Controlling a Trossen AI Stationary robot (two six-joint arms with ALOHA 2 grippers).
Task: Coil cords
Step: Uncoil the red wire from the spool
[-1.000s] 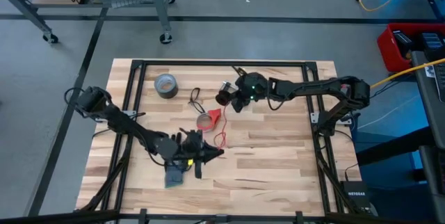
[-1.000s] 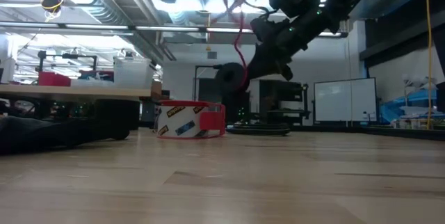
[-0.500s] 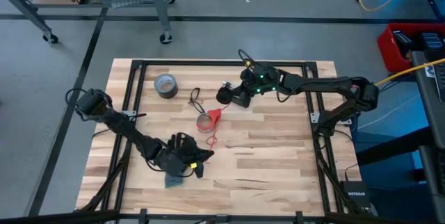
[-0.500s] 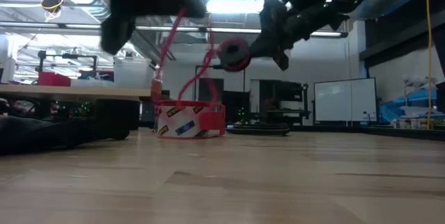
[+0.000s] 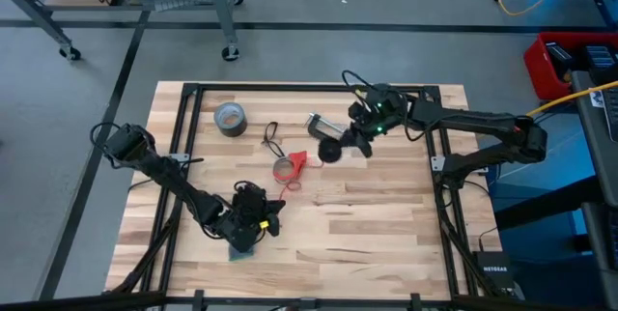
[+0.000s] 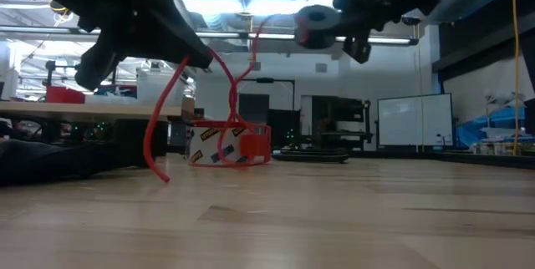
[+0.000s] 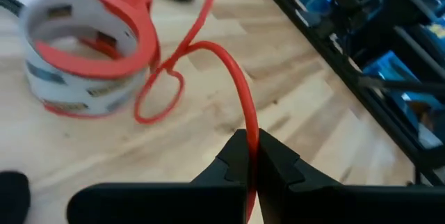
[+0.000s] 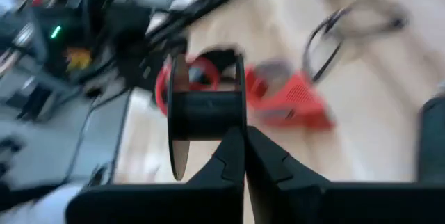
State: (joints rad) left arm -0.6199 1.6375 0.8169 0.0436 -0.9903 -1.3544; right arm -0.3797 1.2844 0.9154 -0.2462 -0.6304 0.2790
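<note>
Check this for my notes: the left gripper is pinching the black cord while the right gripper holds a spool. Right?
Not quite: the left gripper is shut on the red cord, not the black one, as the left wrist view shows. The black cord lies loose on the table in the high view. The right gripper does hold the spool.

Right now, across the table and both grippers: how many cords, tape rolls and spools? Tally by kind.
Cords: 2 (thin red cord, thin black looped cord)
Tape rolls: 2 (grey duct-tape roll, red-edged round tape ring)
Spools: 1 (black plastic spool, off the table in the right gripper)
Total: 5
</note>
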